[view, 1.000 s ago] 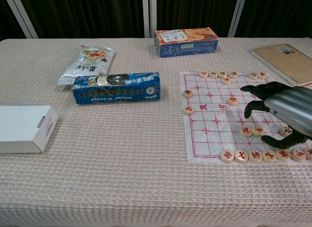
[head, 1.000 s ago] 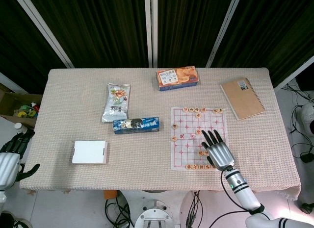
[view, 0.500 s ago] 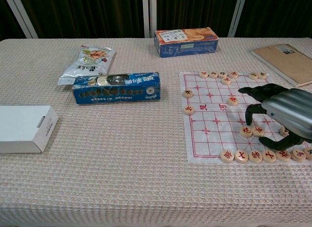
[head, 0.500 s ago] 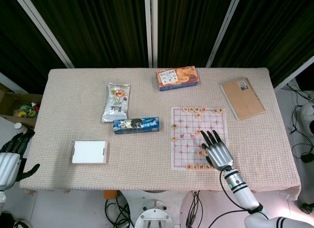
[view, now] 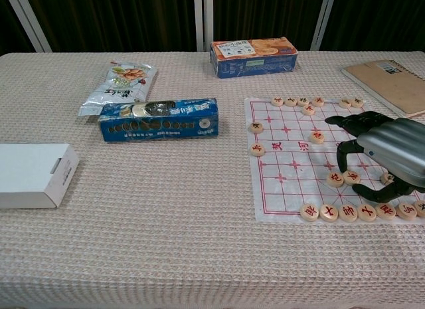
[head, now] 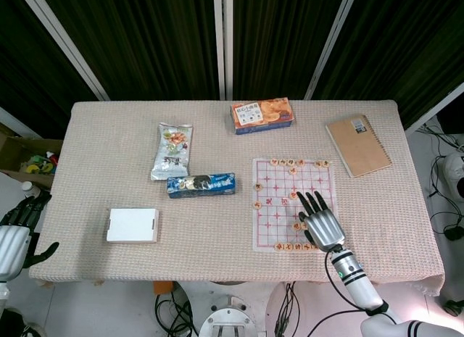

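Right hand (view: 388,153) is hovering palm-down over the right half of the chess mat (head: 270,219), fingers (view: 345,156) spread and curved downward, holding nothing. Compared with a second ago, it is sitting in the same place over the mat, and the fingertips are still hanging just above the pair of round pieces (view: 344,178) lying side by side at about 9 o'clock of the palm. Whether a fingertip is touching either piece cannot be told from the chest view. No piece is appearing displaced between frames: the near row of pieces (view: 347,212) along the 6 o'clock edge of the mat and the far row (head: 299,163) at 12 o'clock are lying as they were. Judgement: the hand is settling over the two loose pieces in mid-board, a grasp not yet made.

Left hand (head: 14,232) is hanging off the table at the 8 o'clock corner, fingers apart, empty, unchanged.

Elsewhere on the tablecloth (head: 217,235): white box (head: 132,225), blue biscuit pack (head: 201,184), snack bag (head: 172,150), orange biscuit box (head: 262,115), notebook (head: 358,144).
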